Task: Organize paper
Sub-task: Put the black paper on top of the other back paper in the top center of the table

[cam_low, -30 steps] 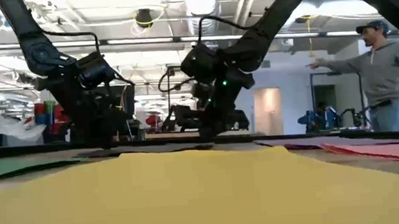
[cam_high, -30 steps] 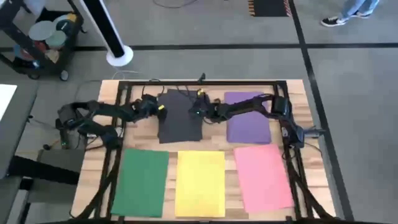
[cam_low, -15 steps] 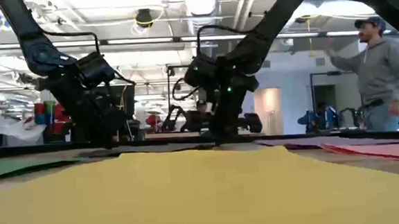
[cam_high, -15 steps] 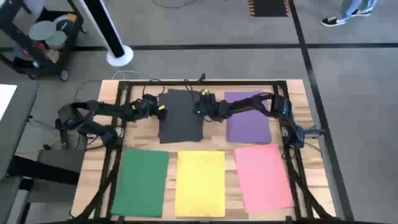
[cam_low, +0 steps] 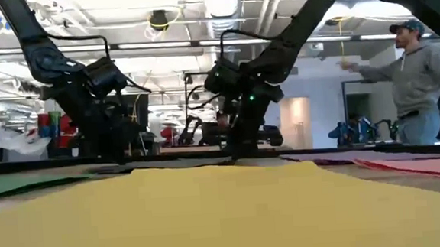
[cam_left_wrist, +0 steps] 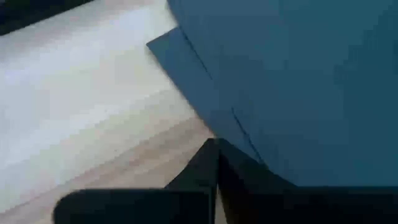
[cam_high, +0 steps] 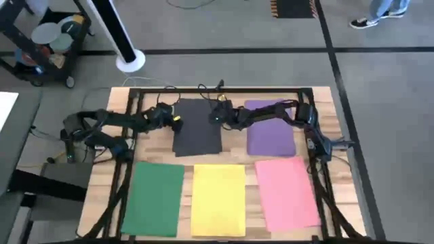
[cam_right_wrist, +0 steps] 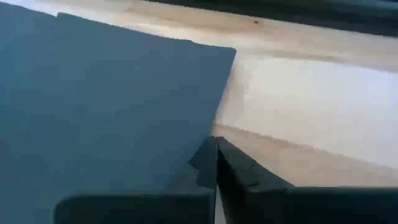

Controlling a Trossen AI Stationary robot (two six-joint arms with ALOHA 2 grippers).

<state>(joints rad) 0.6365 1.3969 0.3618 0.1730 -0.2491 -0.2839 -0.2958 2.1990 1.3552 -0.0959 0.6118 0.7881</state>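
A dark grey stack of paper point(cam_high: 196, 127) lies flat at the table's far middle; the left wrist view shows two offset layers point(cam_left_wrist: 205, 93). My left gripper point(cam_high: 178, 122) is shut at the stack's left edge. My right gripper point(cam_high: 215, 116) is shut at its right edge. A purple sheet point(cam_high: 270, 129) lies flat to the right of the stack. Green point(cam_high: 154, 198), yellow point(cam_high: 218, 198) and pink point(cam_high: 286, 192) sheets lie flat in a row along the near side. My left gripper has its shut fingertips point(cam_left_wrist: 216, 149) at the dark grey stack's left edge point(cam_left_wrist: 239, 134), coming slanting down from the table's left. The stack lies flat on the table. My right gripper has its shut fingertips point(cam_right_wrist: 214, 149) at the stack's right edge point(cam_right_wrist: 208, 134), near its far right corner, coming slanting down from the table's right.
A black metal frame point(cam_high: 132, 102) runs around the wooden table top. Bare wood point(cam_high: 234, 157) shows between the far and near rows of sheets. A person point(cam_low: 424, 80) stands beyond the table at the right. A cart point(cam_high: 47, 41) stands off the table's far left.
My right gripper has gone a little down and to the right at the dark grey stack's right edge, staying shut. The stack's right side now lies straighter than before.
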